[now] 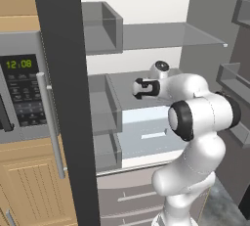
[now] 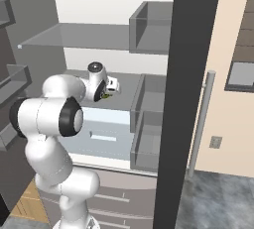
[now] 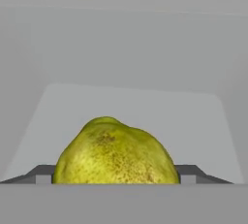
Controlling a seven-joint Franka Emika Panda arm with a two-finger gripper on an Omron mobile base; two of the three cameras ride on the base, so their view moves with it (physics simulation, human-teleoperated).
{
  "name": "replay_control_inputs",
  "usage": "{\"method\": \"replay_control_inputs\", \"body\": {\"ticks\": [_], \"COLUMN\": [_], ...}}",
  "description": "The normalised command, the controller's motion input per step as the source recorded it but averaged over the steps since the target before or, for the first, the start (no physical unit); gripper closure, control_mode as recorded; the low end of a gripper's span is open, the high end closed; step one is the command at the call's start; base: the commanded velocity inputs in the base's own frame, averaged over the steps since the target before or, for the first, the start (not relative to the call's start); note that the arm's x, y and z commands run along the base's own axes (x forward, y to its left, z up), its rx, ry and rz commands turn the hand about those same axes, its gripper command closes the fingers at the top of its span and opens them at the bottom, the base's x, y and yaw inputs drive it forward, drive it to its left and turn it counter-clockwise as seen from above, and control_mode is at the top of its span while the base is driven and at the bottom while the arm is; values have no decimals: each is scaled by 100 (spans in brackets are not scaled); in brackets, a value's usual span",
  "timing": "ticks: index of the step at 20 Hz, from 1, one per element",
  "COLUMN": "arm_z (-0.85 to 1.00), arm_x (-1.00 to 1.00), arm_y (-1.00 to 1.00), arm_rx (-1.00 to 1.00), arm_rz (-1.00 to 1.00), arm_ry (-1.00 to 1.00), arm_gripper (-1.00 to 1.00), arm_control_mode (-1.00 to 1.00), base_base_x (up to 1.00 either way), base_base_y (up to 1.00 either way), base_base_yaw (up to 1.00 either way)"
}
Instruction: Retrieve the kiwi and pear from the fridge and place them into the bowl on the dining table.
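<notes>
Deep inside the open fridge (image 1: pixel 146 34), at centre frame in the left base view, the white arm reaches over a clear shelf (image 2: pixel 74 37) with its jaws (image 3: pixel 116 182) set either side of the pear (image 3: pixel 115 152). In the hand view the yellow-green, brown-speckled fruit sits at bottom centre, a dark fingertip (image 3: pixel 42 174) just beside each flank (whether they press on it cannot be told). The jaws stand wide because the pear is broad; a firm hold is not confirmed. In the right base view a sliver of the fruit shows at the hand, mid-left, above the pale drawer (image 2: pixel 106 131).
</notes>
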Motion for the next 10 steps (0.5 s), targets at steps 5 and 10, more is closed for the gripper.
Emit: {"method": "replay_control_inputs", "body": {"ticks": [5, 10], "arm_z": [36, 100], "arm_x": [-100, -100], "arm_y": [-42, -59], "arm_rx": [0, 0], "arm_rz": [0, 0], "arm_ry": [-5, -1], "arm_gripper": [100, 100], "arm_control_mode": [-100, -100], "base_base_x": [0, 0], "base_base_y": [0, 0], "base_base_yaw": [0, 0]}}
